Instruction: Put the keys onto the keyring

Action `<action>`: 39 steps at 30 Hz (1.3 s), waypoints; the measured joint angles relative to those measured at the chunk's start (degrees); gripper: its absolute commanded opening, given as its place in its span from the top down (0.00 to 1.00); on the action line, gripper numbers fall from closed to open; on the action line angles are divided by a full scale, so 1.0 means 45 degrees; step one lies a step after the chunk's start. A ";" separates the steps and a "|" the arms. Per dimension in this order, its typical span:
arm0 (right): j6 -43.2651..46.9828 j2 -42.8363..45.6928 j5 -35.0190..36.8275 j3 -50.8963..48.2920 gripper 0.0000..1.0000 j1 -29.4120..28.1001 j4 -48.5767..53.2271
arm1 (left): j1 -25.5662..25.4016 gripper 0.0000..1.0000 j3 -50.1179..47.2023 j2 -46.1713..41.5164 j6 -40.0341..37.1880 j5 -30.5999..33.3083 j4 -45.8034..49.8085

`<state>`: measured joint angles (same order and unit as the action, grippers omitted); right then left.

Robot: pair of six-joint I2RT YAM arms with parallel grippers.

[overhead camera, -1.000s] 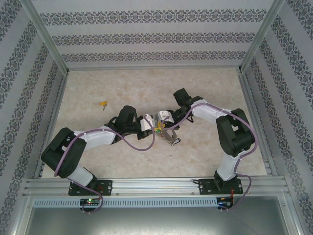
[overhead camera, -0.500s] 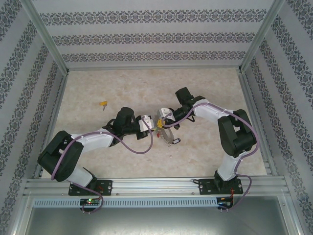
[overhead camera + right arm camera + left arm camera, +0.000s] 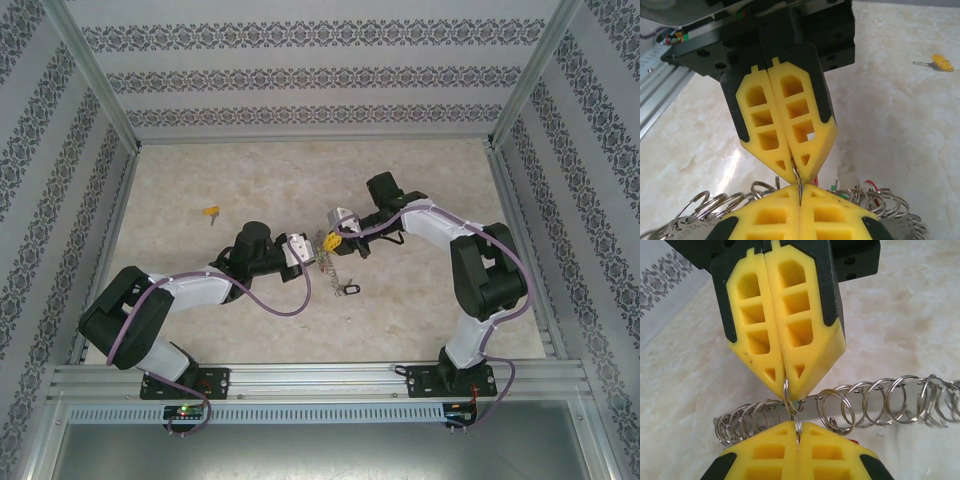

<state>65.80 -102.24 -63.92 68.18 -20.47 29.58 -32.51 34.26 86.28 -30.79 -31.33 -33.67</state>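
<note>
The jaws of both arms are closed completely, tip facing tip, and the same small ring (image 3: pixel 791 407) is pinched between them: by the left gripper (image 3: pixel 798 435) from the near-left side and by the right gripper (image 3: pixel 786 382) from the far-right side. No key is held by either.

At the far left of the table (image 3: pixel 430 320), well apart from the arms, a yellow-tagged key (image 3: pixel 211 213) lies alone. Toward the middle, the keyring (image 3: pixel 325 256) hangs from the small ring pinched between the two grippers, strung along its length with many small split rings, and it appears to be held clear of the surface. Just to its near right, what looks like a dark-tagged key (image 3: pixel 350 290) hangs from it.

The step in hand is judged to be the steadying or parting of the pinched ring so that a key can be threaded. It would best be done with one grip kept firm as an anchor, while any pull from the other is applied gently and along the ring's own plane, since thin wire is easily twisted out of flat jaws. The keyring should be kept level so the loose rings are not bunched against the fingers. A loose key can be fetched only once one gripper is freed, and the yellow-tagged one is the only one lying loose.
</note>
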 measured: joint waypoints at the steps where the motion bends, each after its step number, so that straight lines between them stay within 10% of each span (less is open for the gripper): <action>1: -0.0223 0.0068 -0.0107 0.0000 1.00 0.0034 -0.0010 | 0.0000 1.00 0.0024 -0.0010 0.0049 -0.0029 -0.0107; 19: -0.6295 0.1661 -0.0879 0.0923 1.00 0.0214 -0.1078 | 0.0083 1.00 0.0889 -0.1243 0.0301 -0.0049 -0.0325; 27: -1.1754 0.2909 0.0704 -0.0471 1.00 -0.0515 -0.5673 | 0.0097 0.99 0.1190 -0.1651 0.0763 0.0622 -0.0248; 39: -1.5363 0.3939 0.2492 -0.1855 1.00 -0.1093 -0.9840 | 0.0155 0.69 0.1583 -0.2346 0.2268 0.1258 0.0573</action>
<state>-3.33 -84.51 -52.71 59.83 -25.39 -14.70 -31.81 41.39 75.72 -20.58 -25.67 -31.09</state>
